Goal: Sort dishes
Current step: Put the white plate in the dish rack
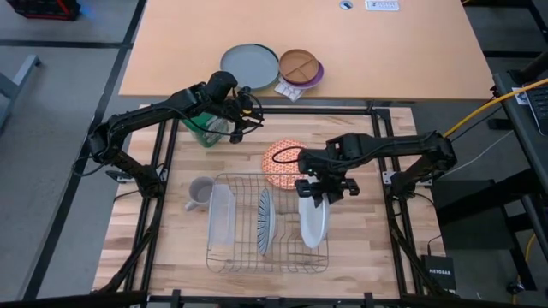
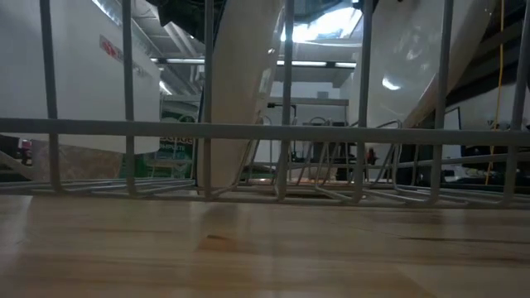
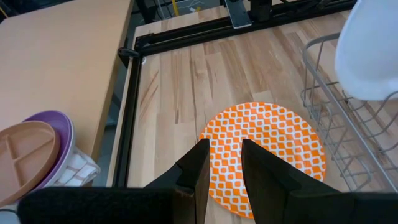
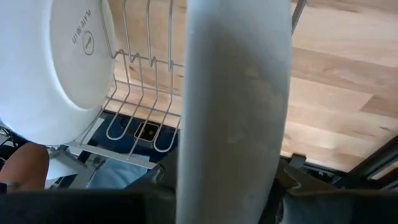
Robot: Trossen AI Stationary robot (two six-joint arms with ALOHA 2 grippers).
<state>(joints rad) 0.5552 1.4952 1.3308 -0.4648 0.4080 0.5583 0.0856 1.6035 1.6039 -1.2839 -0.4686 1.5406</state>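
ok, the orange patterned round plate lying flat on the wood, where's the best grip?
Probably the rim of the orange patterned round plate, on the edge away from the white wire dish rack. It lies flat on the wooden table, so only the edge offers purchase; approach low from the open side.

Wire rack (image 1: 233,224), mug (image 1: 199,192), grey plate (image 1: 249,65)

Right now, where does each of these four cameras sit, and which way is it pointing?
High view: overhead, facing straight down on wire rack and both arms.
Low view: tabletop height, looking level through the rack's bars; no arm shows.
Left wrist view: on left arm, looking past left end effector at orange plate.
Right wrist view: on right arm, white plate edge-on in right end effector.
Shared: high and left wrist views both show the orange plate.
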